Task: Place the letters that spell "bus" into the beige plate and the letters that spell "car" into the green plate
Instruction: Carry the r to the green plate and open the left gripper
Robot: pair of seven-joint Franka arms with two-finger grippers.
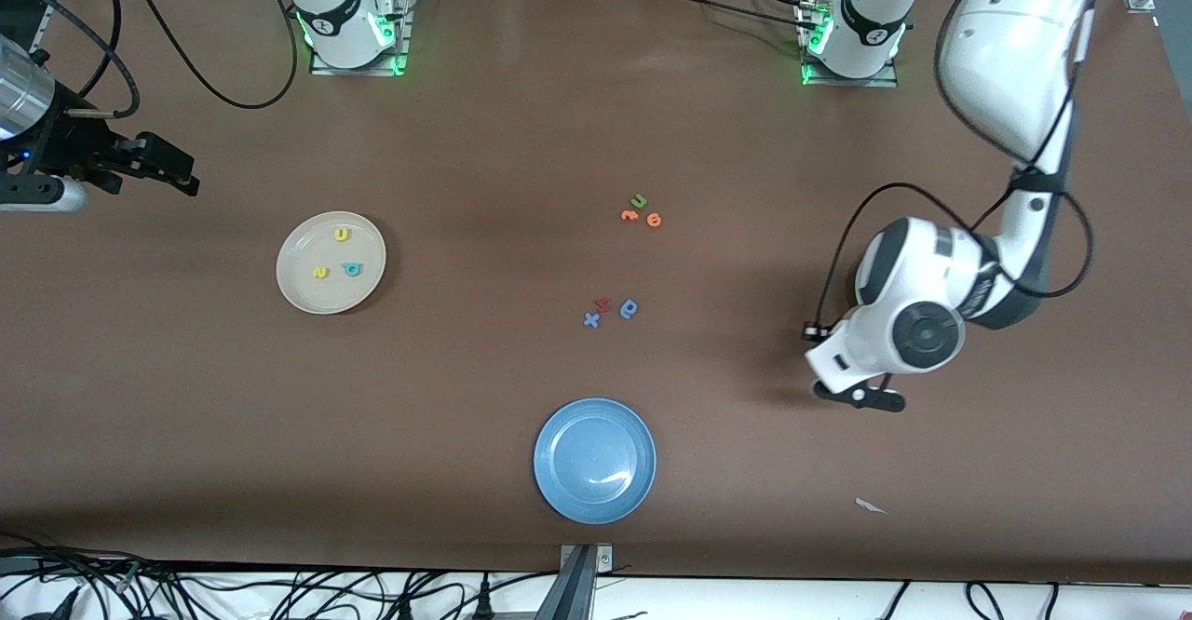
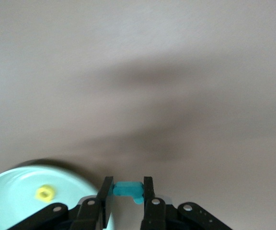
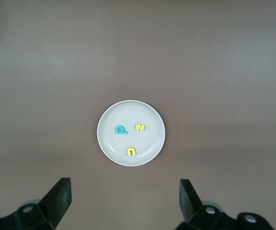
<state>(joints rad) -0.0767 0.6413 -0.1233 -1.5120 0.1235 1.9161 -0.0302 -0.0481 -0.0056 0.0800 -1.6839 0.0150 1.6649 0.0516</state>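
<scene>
Front view shows the beige plate [image 1: 300,296] toward the right arm's end of the table, already carrying all 3 "bus" letters: yellow u [image 1: 342,235], yellow s [image 1: 320,273] and teal b [image 1: 352,269]. That half looks finished, so the right gripper [image 1: 149,168] waits high above that end with its fingers spread wide and empty.

Left wrist view shows the left gripper [image 2: 128,194] pinched nearly closed on a small teal letter [image 2: 128,189], which reads as c or r, though I cannot tell which. It hangs just beside the green plate [image 2: 8,201], where a yellow a [image 2: 45,193] already lies, so a drop into that plate seems next.

Unwanted orange, green, red and blue letters [image 1: 615,308] stay mid-table, near the blue plate [image 1: 559,485].
</scene>
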